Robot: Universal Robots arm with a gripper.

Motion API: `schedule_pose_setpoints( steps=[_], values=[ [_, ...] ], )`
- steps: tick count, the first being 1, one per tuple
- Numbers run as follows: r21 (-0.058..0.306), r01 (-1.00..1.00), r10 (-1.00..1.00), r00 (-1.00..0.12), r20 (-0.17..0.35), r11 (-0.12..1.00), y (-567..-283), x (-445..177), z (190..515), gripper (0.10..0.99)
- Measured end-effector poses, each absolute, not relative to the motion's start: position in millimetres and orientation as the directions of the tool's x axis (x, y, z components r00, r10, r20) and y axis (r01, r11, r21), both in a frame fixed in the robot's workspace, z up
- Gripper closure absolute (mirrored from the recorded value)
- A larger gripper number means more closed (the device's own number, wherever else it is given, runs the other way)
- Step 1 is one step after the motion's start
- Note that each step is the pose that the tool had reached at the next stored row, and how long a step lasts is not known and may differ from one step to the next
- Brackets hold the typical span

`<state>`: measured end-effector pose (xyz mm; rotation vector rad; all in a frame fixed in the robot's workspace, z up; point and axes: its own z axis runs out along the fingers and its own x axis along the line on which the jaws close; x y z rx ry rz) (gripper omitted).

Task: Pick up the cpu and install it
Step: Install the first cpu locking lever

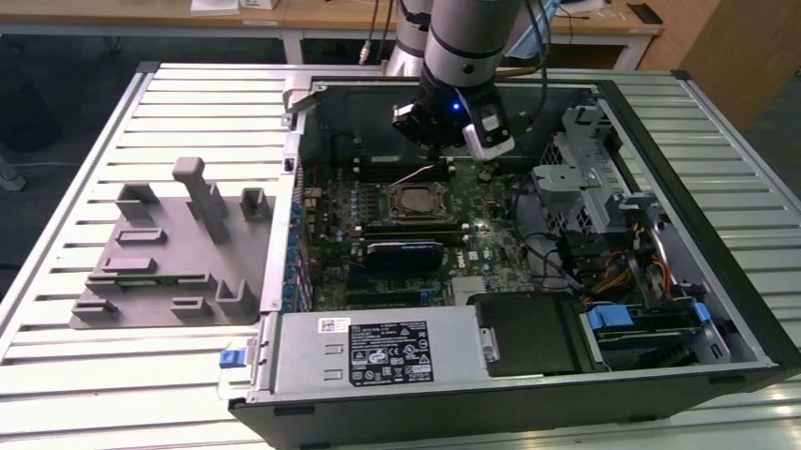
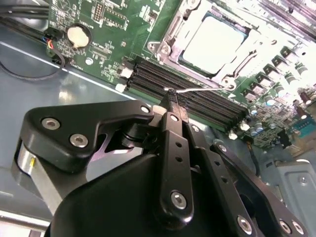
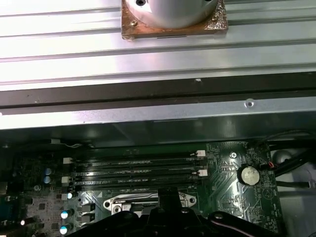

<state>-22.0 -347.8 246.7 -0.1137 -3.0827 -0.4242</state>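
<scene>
Gripper (image 2: 170, 96) jaws hidden behind own linkage; cpu (image 2: 213, 43) edges under socket frame

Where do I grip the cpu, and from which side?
Take the cpu by two opposite rim edges, coming straight down from above. It lies flat, silver top up, with the metal frame close around it, so a sideways approach looks blocked.
</scene>
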Motion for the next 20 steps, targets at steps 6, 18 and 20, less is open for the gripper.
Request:
schedule_pose_setpoints(
  steps=[6, 18, 20],
  values=[
    [0.269, 0.076, 0.068, -0.997, 0.038, 0.960, -347.8, -21.6, 246.7, 0.980],
    [0.258, 0.058, 0.074, -0.996, -0.051, 0.964, -347.8, -22.6, 244.6, 0.980],
    [0.254, 0.058, 0.078, -0.994, -0.070, 0.965, -347.9, -22.6, 244.1, 0.980]
  ],
)
